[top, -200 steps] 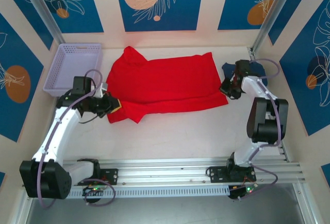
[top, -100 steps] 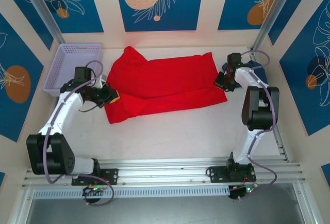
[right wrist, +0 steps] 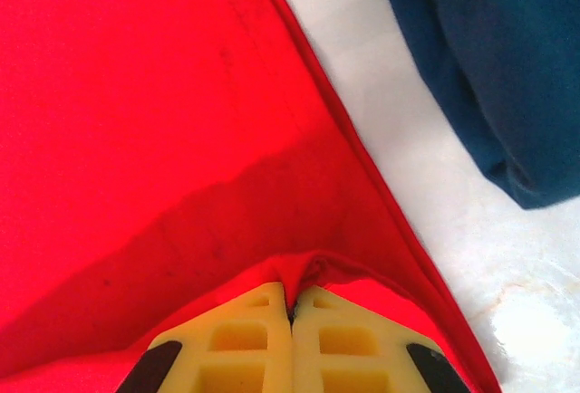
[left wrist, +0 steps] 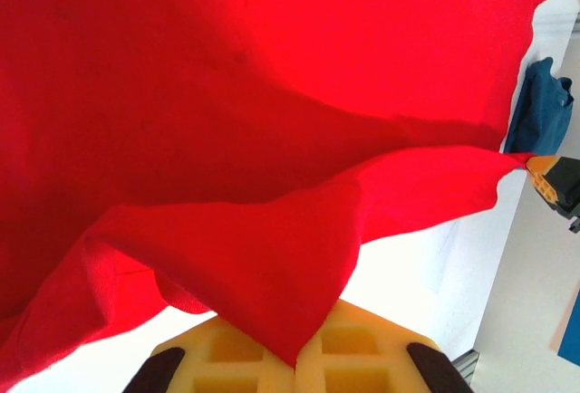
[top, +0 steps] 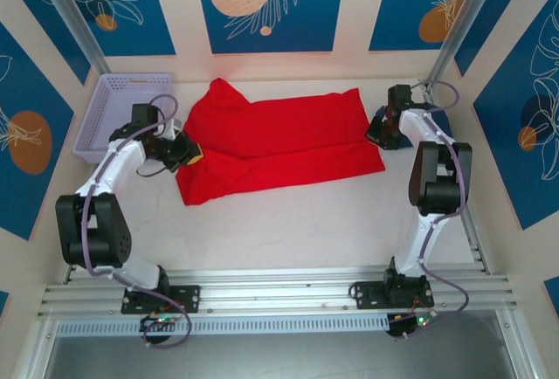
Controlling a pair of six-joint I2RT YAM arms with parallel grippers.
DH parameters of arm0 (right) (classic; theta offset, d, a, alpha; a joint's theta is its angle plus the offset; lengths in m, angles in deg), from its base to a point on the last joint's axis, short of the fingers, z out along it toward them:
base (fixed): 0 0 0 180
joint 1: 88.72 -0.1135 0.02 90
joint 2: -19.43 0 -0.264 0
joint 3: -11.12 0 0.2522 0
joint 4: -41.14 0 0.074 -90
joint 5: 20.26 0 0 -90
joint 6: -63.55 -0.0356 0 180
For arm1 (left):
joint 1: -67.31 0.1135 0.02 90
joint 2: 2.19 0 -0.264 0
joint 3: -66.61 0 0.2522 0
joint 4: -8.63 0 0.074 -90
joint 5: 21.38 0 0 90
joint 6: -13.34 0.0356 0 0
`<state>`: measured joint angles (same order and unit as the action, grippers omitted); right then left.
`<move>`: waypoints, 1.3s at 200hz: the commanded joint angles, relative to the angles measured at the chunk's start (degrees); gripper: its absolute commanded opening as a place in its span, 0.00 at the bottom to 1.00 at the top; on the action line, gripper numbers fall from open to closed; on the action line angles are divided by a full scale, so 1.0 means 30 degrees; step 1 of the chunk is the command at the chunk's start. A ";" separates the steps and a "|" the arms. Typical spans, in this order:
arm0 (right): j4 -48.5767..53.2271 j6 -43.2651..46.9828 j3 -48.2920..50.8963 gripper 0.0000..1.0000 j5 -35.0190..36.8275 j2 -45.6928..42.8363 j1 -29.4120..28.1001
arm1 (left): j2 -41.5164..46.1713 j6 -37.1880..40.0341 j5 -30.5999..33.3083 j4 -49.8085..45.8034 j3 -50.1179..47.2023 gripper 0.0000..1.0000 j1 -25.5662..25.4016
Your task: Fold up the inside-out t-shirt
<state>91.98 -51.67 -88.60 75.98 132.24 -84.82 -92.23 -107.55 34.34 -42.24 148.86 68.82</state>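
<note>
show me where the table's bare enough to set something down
Free: the broad strip of table between the red t-shirt and the front rail. Crowded at the back: basket, t-shirt, navy shirt, left gripper and right gripper shut on the t-shirt's ends.

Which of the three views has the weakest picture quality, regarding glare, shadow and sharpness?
Top external: evenly lit and sharp. Left wrist, the weakest: the table is washed out to white, and the nearest fold of the red t-shirt looks soft. Right wrist: a shadow band crosses the red cloth, a glare patch sits on the table, and the navy t-shirt is slightly blurred.
</note>
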 commanded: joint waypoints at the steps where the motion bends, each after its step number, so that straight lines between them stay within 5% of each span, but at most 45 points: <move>1: 0.0537 0.0281 -0.1186 0.00 0.0083 0.0657 -0.0150 | -0.0737 0.0433 -0.0004 0.0614 0.1028 0.00 0.0366; 119: 0.0973 0.0291 -0.4727 0.04 0.0667 0.4235 -0.0295 | -0.6556 -0.0400 0.0754 0.1672 0.4651 0.00 0.0680; 170: 0.1320 0.1138 -0.5705 0.27 0.0810 0.3757 -0.0269 | -0.8552 -0.0816 0.1403 0.1586 0.6596 0.27 0.0724; 209: -0.1771 0.3127 -0.1096 0.41 -0.0052 -0.0788 -0.1785 | -0.5539 -0.0645 0.4101 0.1907 0.4433 0.57 0.0806; 231: -0.4737 0.4952 0.2535 0.51 -0.2471 -0.3495 -0.4272 | -0.1531 -0.1549 0.4515 0.4267 -0.0118 0.64 0.0687; 260: -0.7241 0.7649 0.4506 0.60 -0.4366 -0.4457 -0.8849 | 0.2361 -0.2444 0.2137 0.6837 -0.5789 0.65 0.0201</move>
<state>78.93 -37.94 -78.74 71.02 119.74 -101.54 -91.44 -112.25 44.90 -28.64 141.26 70.22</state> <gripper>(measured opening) 0.585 0.655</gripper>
